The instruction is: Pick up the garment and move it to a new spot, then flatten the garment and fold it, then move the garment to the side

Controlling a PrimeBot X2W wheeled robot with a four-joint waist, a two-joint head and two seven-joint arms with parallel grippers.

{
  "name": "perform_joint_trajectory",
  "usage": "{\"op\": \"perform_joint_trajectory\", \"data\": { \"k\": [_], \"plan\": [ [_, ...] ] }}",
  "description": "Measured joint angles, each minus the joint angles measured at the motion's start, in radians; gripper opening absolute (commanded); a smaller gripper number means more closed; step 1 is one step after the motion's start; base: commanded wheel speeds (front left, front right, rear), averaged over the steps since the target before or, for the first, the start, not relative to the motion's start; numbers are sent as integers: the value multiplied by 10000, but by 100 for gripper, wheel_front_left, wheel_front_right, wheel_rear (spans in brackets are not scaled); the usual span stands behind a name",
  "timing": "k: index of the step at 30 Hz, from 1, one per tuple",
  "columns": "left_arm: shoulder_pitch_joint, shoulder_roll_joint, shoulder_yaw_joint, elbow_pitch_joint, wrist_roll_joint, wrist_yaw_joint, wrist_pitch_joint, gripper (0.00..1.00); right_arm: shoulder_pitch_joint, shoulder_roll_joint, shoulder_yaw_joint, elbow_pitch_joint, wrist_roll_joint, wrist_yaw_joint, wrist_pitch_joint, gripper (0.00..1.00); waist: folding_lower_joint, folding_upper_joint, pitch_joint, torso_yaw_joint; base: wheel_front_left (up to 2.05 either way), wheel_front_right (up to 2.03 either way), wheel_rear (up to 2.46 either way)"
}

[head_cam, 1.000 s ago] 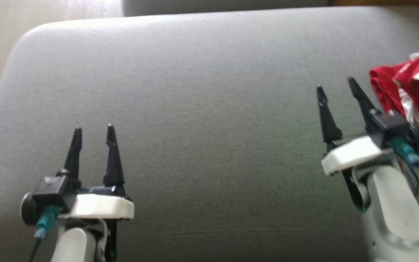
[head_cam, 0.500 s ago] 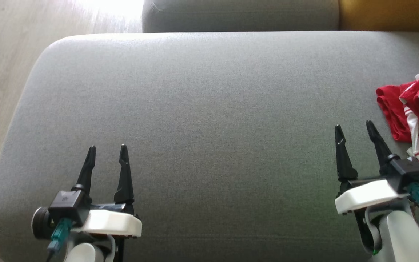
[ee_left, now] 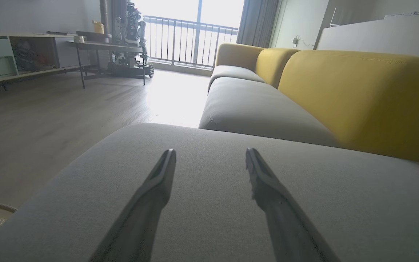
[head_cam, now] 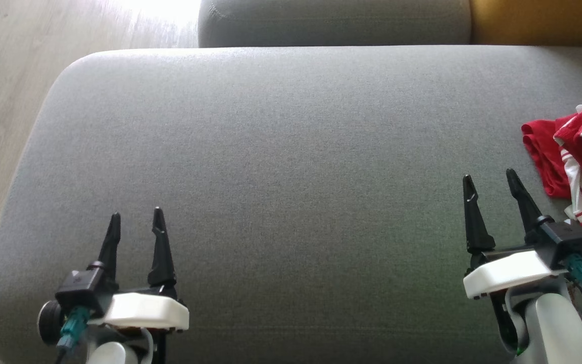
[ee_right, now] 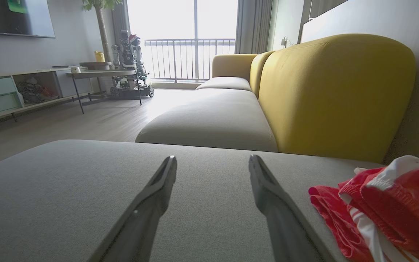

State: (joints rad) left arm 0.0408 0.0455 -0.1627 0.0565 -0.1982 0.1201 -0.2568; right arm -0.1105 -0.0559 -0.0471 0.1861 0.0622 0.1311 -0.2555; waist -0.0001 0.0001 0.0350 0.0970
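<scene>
Head cam has steadied. The left gripper (head_cam: pixel 134 222) sank slightly and the right gripper (head_cam: pixel 490 184) barely moved. Both sets of jaws are wide apart, empty. The red-white garment (head_cam: pixel 576 162) lies bunched at the sofa cushion's (head_cam: pixel 291 151) right edge, just beside the right gripper — not flat or folded, so prob. the nearer arm for it.

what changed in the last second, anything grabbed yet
The head camera shifted early on, which is no move of the things. Since then the left hand drew back slightly toward the robot. Nothing was taken hold of or let go. The right hand stayed put, both hands stayed open, and the red and white garment lies untouched at the right of the grey cushion.
</scene>
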Motion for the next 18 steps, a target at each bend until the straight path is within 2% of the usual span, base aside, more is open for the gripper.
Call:
{"op": "perform_joint_trajectory", "data": {
  "k": [10, 18],
  "plan": [
    [8, 0, 65, -71, 305, 17, 0, 100, -1, 2, -21, -2, 8, 0, 0, 100, 0, 0, -29, -48, 0, 0, 0],
    [224, 2, 104, -44, 73, -180, 0, 100, 0, 2, -40, -2, 8, 0, 0, 100, 0, 0, -20, -82, 0, 0, 0]
  ]
}}
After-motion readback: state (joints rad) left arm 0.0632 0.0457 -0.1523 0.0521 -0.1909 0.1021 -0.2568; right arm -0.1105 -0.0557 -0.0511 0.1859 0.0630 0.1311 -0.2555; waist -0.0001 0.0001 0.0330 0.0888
